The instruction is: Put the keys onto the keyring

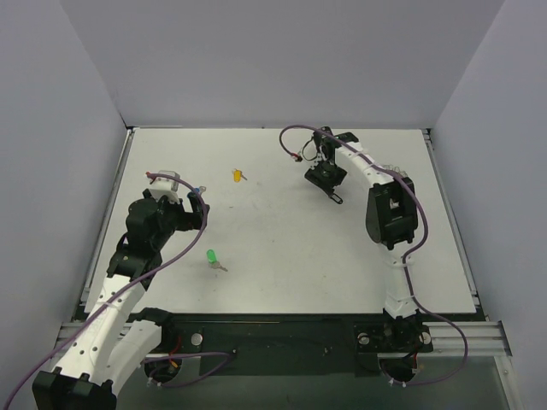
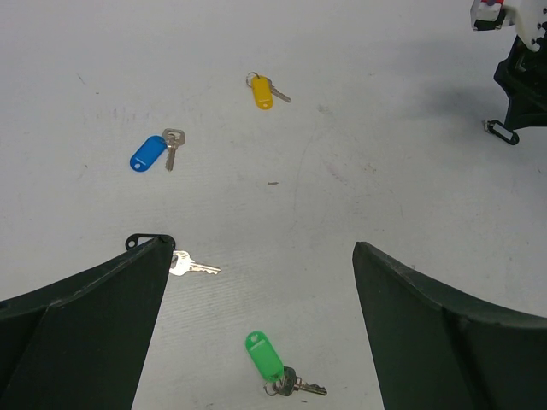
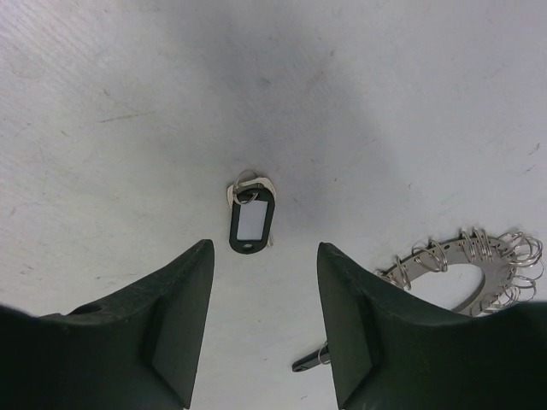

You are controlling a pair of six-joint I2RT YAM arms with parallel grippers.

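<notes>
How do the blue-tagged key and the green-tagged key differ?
The blue-tagged key lies farther up the left wrist view, at left; the green-tagged key lies near the bottom edge. The blue one's metal key lies alongside its tag; the green one's sticks out sideways past its tag. Both lie flat on the table, untouched.

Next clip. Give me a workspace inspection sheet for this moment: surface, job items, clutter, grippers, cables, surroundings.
Surface: white table, faint scuffs.
Job's things: yellow-tagged key, blue-tagged key, green-tagged key and black-tagged key lie loose, apart; another black tag lies apart from the keyring, which lies flat, carrying small rings.
Clutter: small dark piece by the right finger, unidentifiable.
Grippers: left gripper open, empty, above the keys; right gripper half open, empty, closing on the other black tag.
Cables: purple cables run along both arms.
Surroundings: plain grey walls on three sides.
</notes>
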